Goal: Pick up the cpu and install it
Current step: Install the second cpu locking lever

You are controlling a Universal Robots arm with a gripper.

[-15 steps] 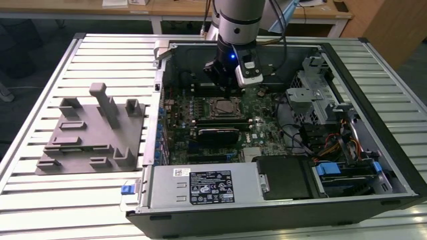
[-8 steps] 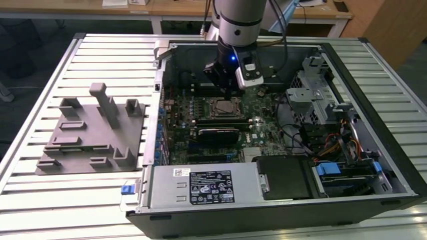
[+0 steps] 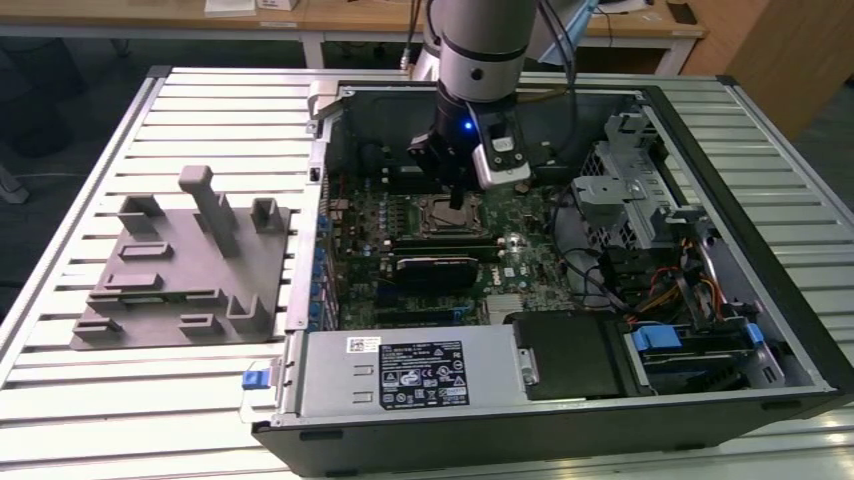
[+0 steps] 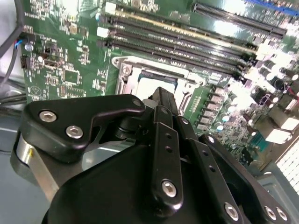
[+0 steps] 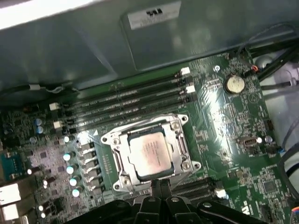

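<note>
Slatted metal worktop [image 3: 80, 400] carries an open computer case [image 3: 747, 330] and a grey fixture block [image 3: 180, 270]. I have the end effector [image 3: 457, 205] lowered inside the case, just above the motherboard [image 5: 224, 140]. The cpu [image 5: 149, 152] sits in its socket frame [image 5: 180, 140], directly ahead of the end effector's tips in the first wrist view. Its fingers [image 5: 159, 189] appear drawn together with nothing held. Memory slots [image 5: 126, 100] lie beyond the socket.
</note>
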